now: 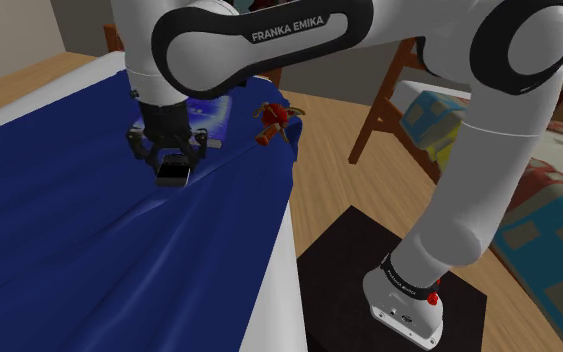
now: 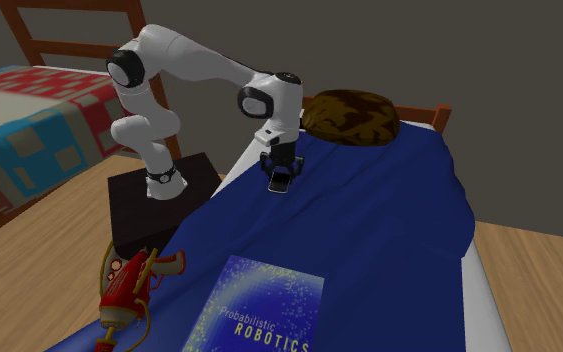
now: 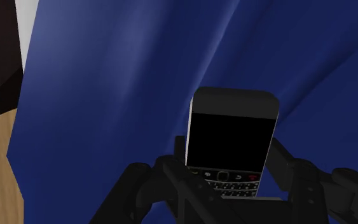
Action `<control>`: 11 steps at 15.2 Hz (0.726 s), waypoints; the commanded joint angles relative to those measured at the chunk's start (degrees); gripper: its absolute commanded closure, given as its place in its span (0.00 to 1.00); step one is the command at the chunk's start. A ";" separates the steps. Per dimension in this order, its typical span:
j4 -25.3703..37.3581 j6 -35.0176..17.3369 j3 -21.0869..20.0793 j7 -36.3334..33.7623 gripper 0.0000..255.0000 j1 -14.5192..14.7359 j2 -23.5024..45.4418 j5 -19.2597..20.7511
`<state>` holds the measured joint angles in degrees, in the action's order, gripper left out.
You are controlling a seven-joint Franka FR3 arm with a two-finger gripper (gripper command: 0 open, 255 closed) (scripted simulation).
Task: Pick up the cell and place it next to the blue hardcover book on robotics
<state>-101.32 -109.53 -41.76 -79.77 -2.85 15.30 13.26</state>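
A black cell phone (image 3: 232,140) with a dark screen and a small keypad is clasped at its lower end between my black fingers (image 3: 171,184). My gripper (image 1: 172,165) is shut on the phone (image 1: 173,171) and holds it just above the blue bedspread (image 1: 89,220). In the second exterior view the phone (image 2: 281,181) hangs under the gripper (image 2: 281,172) near the bed's far side. The blue robotics book (image 2: 259,308) lies flat on the bedspread (image 2: 369,230) at that view's bottom. In the shoulder view the book (image 1: 212,115) lies just beyond the gripper.
A red and gold toy (image 1: 274,122) lies at the bed's edge beside the book. A brown patterned pillow (image 2: 351,115) sits at the bed's head. The dark stand (image 2: 154,205) and a second quilted bed (image 2: 29,120) flank the bed.
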 commanded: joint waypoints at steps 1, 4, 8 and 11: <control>-1.64 -0.68 0.58 3.16 1.00 -2.40 -1.61 -1.04; -4.12 -1.75 1.66 7.78 1.00 -5.73 -4.00 -2.60; -6.41 -2.81 3.47 13.80 1.00 -9.63 -6.30 -4.10; -7.41 -3.37 5.04 18.12 1.00 -12.23 -7.34 -4.78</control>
<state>-108.99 -113.03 -37.25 -63.11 -14.30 7.98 8.51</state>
